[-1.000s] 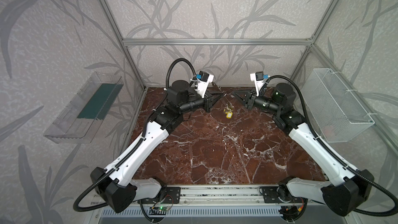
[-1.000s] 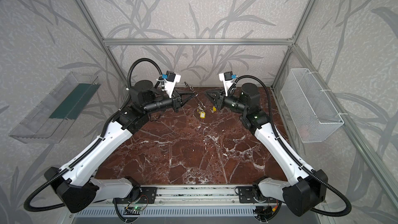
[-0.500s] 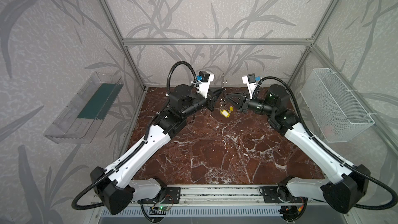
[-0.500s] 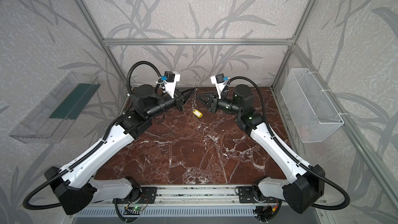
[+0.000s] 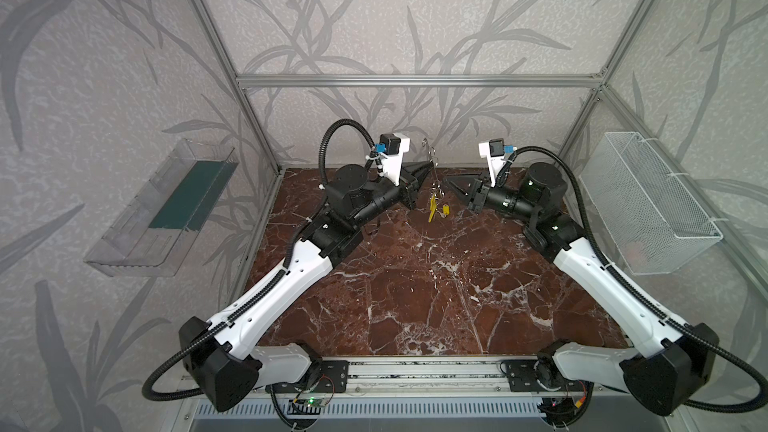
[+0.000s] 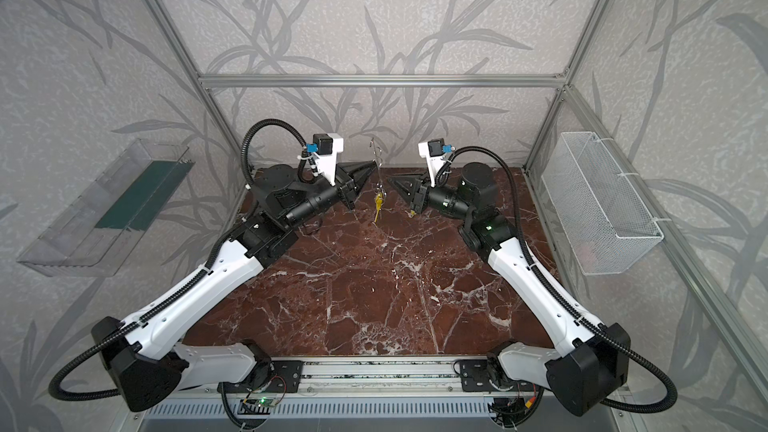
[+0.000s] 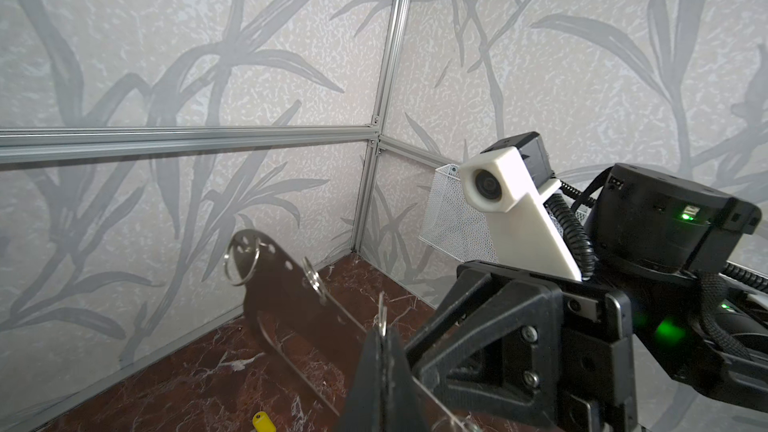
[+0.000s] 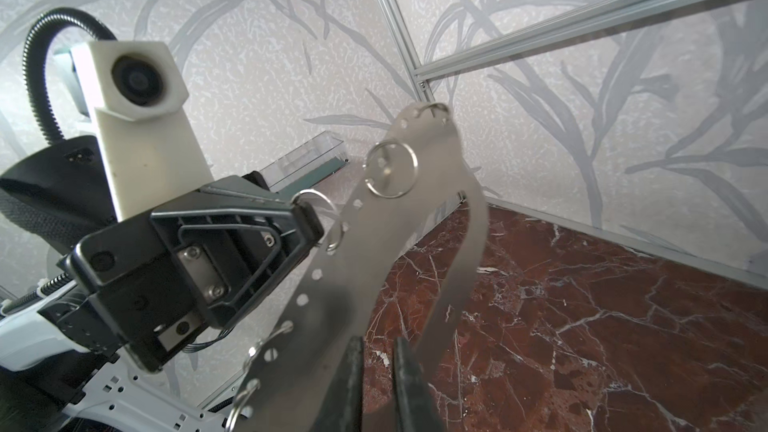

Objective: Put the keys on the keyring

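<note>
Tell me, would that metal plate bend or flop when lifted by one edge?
Probably stiff: the keyring stands straight though the left gripper pinches only its edge. Its thin rings and the hanging yellow key would likely swing when moved.

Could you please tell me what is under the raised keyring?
One yellow key hangs from the lower end of the keyring, above the marble table. A second yellow key lies on the table nearby. How it attaches is too small to see; nothing beneath looks covered.
</note>
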You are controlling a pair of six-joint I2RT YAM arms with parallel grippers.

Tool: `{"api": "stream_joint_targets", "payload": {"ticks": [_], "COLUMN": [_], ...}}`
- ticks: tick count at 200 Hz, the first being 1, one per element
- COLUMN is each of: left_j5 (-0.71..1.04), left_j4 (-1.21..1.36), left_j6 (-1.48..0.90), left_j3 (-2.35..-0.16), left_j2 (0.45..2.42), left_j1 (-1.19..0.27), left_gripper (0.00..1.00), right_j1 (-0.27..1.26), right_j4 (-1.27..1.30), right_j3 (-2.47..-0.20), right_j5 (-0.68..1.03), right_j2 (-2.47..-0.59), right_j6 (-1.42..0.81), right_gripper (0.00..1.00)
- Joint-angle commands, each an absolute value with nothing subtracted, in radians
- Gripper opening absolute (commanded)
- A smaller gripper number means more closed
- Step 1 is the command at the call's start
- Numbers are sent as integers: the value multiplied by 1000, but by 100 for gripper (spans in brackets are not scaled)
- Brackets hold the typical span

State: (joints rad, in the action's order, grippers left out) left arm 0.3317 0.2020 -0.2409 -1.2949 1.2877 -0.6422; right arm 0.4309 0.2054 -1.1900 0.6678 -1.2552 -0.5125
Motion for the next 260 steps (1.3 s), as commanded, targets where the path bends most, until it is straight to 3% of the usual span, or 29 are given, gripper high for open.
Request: {"api": "stream_joint_targets", "payload": {"ticks": [1,35,124,195,251,260], "left_j5": [369,397,437,454,483,485], "left_j4": [323,349,352,328,303,298], "left_j6": [-275,-290,-310,-314,-334,-336], "left_j3": [-1286,-1298,-1311,-1320,-1340,-1343], "left_j2": [1295,1314,1326,1331,1347,1349], "left_j1": [-648,-648,-648,-648,-648,-649], "left_gripper": [0,0,0,0,0,0], "right_j1": [428,427,427,427,429,428], "right_j4": [301,320,403,421,448,456], "right_j3": [-1199,-1236,-1261,-1271,-1269,-1267], "right_j5": [678,700,718,722,739,742], "right_j2": [-1236,-1255,-1298,-1318,-1316,-1316], "right_j6": [-577,-608,-688,-713,-722,-725], "right_gripper": [19,25,24,16,16,12]}}
